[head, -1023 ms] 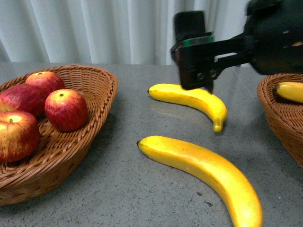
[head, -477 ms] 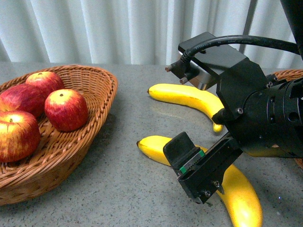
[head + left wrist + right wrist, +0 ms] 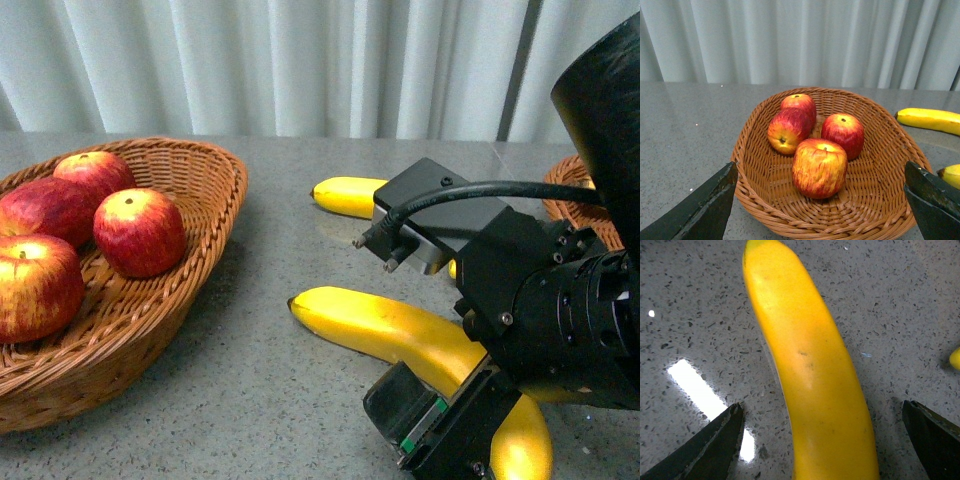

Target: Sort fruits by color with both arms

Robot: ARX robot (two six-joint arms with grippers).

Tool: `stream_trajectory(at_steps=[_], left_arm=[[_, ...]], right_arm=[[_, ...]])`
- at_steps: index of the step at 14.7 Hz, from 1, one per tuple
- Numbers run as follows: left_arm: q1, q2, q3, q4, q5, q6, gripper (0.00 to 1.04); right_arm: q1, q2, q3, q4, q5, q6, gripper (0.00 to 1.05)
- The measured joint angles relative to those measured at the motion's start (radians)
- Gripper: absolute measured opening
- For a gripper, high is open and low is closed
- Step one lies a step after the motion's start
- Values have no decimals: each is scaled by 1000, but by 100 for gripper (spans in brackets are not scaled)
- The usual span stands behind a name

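Note:
Several red apples (image 3: 138,230) lie in the left wicker basket (image 3: 215,185). They also show in the left wrist view (image 3: 819,167), where my open, empty left gripper (image 3: 820,167) hangs in front of the basket (image 3: 880,200). The left gripper is out of the front view. The near banana (image 3: 375,325) lies on the grey table. My right gripper (image 3: 445,440) is open and low over its near half. In the right wrist view the jaws stand either side of this banana (image 3: 810,365) without touching it. The far banana (image 3: 345,195) lies behind, partly hidden by the right arm.
A second wicker basket (image 3: 565,195) stands at the right edge, mostly hidden behind the right arm. White curtains hang behind the grey speckled table (image 3: 260,400). In the left wrist view, the far banana (image 3: 930,120) and the tip of the near banana (image 3: 951,175) lie right of the apple basket.
My right arm has come down and forward, from above the far banana to low over the near banana, its jaws now straddling it. The fruits have not moved.

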Motion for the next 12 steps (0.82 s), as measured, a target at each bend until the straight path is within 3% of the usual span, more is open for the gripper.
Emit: stream_trajectory(at_steps=[2,4,6,8,10,12], left_arm=[[0,0,0,0,0,0,98],[0,0,0,0,0,0,98],[0,0,0,0,0,0,98],[0,0,0,0,0,0,98],[0,0,0,0,0,0,98],[0,0,0,0,0,0,98]], right_arm=[[1,11,-3,8,-2,-3,93],[7,11,-8,8,-8,-18,62],[3,-10,-23,-2,-16,-24,39],[-44,-100,-30,-39,-89,-10,35],[-154,-232,28,-28,-208,44,35],[-294,-263,99,11,-248,55,35]])
